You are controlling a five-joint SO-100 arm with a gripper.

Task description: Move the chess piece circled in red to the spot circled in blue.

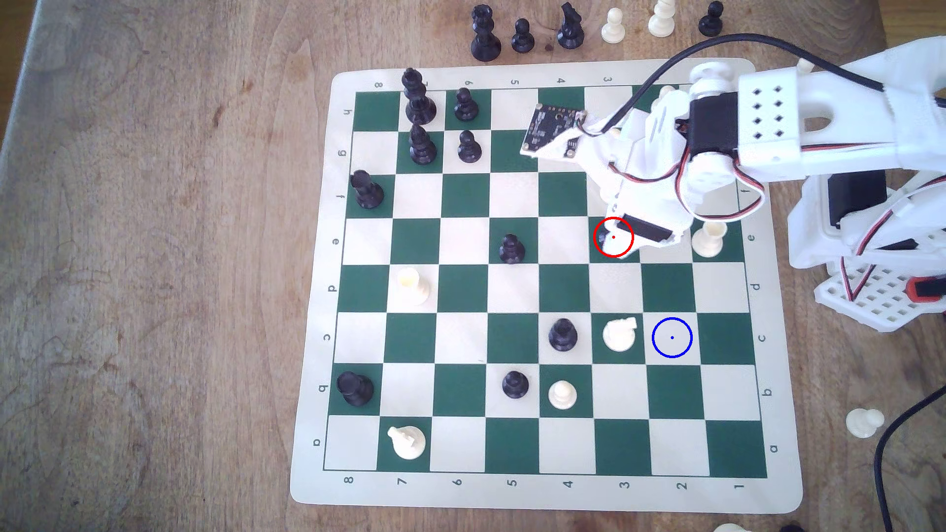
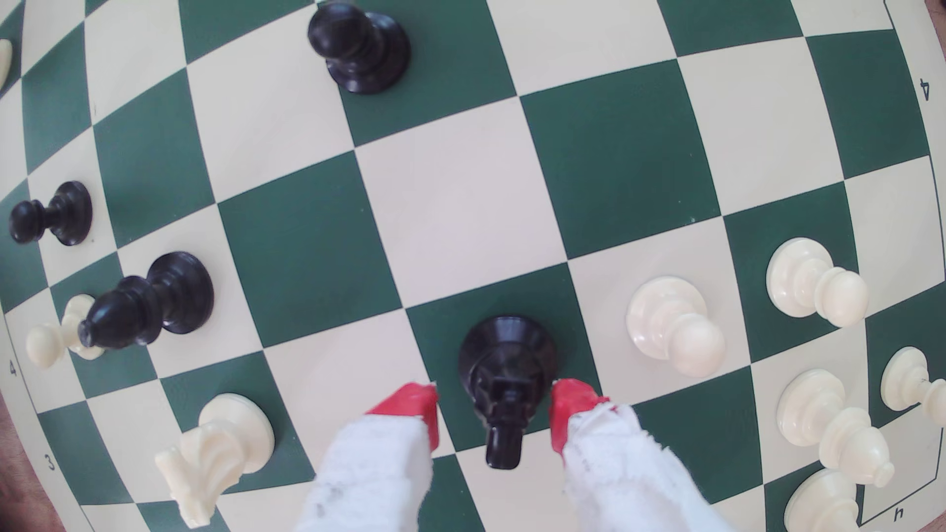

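— Wooden tabletop (image 1: 153, 256) under everything, and on it we see the green-and-cream chessboard (image 1: 542, 491) mat, with a few black and cream pieces set off past its far edge.

— We find the black knight (image 2: 504, 358) standing upright on a green square; in the exterior view the red ring (image 1: 614, 237) marks that square, mostly covered by the arm (image 1: 768, 133).

— And the tool (image 2: 494, 417)?

— We see its two red-tipped fingers (image 2: 409, 409) apart, one on either side of the knight, with a gap on each side, so nothing is clamped.

— We spot the blue-ringed square (image 1: 672, 337) nearer the exterior view's bottom, two rows from the knight and one column toward the exterior view's right. It is bare, with a cream knight (image 1: 619, 334) just beside it on the exterior view's left.
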